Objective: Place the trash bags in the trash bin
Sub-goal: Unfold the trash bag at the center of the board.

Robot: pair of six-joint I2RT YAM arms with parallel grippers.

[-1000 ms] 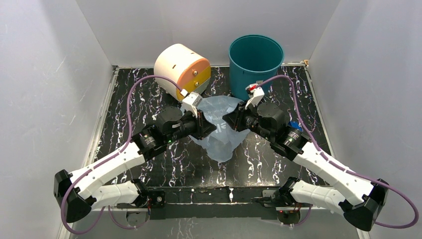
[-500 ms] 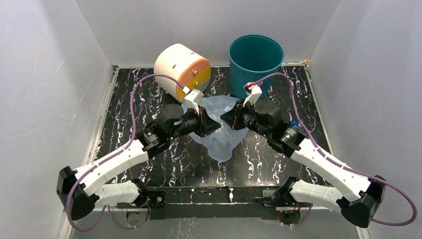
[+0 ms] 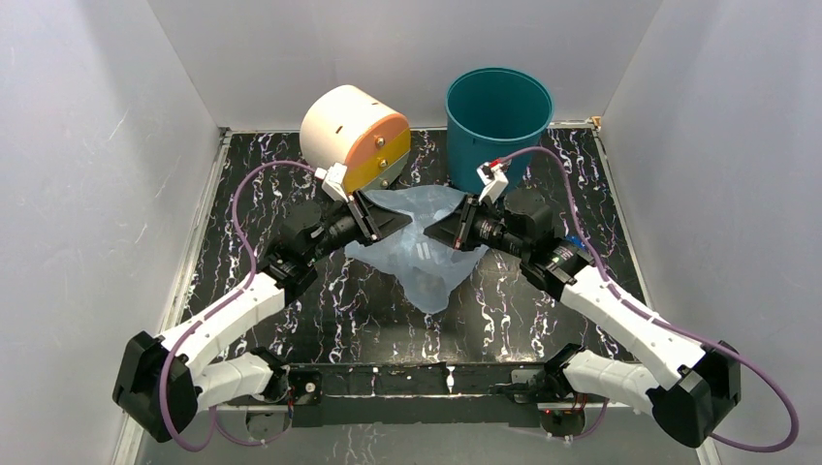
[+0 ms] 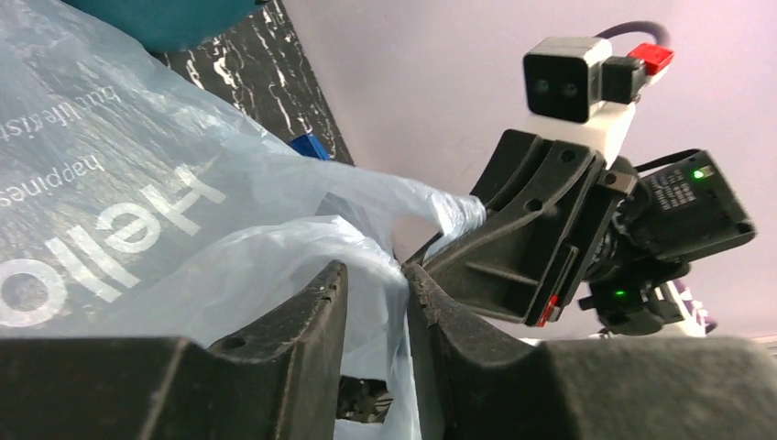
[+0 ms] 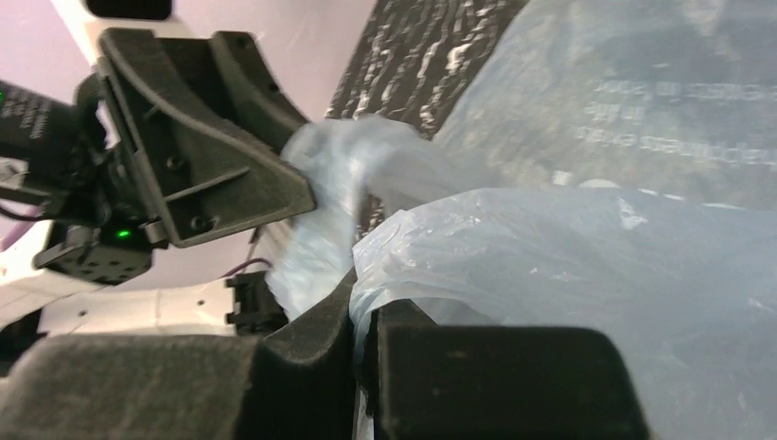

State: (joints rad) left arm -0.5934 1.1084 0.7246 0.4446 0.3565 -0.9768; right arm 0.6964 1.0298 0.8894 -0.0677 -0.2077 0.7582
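Left gripper (image 4: 377, 278) is part open and right gripper (image 5: 361, 307) is pinching closed on the pale blue bag (image 3: 424, 273), which is spreading between them mid-table. Beyond, the teal bin (image 3: 497, 116) is standing at the far edge beside a cream box (image 3: 347, 131).

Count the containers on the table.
2. The teal trash bin stands upright, back right; the cream and orange drum lies tilted, back left. The trash bag could hide something small.

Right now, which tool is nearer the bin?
Right. The right tool grips the bag just on the near side of the bin; the left tool is part open at it farther left, by the drum box.
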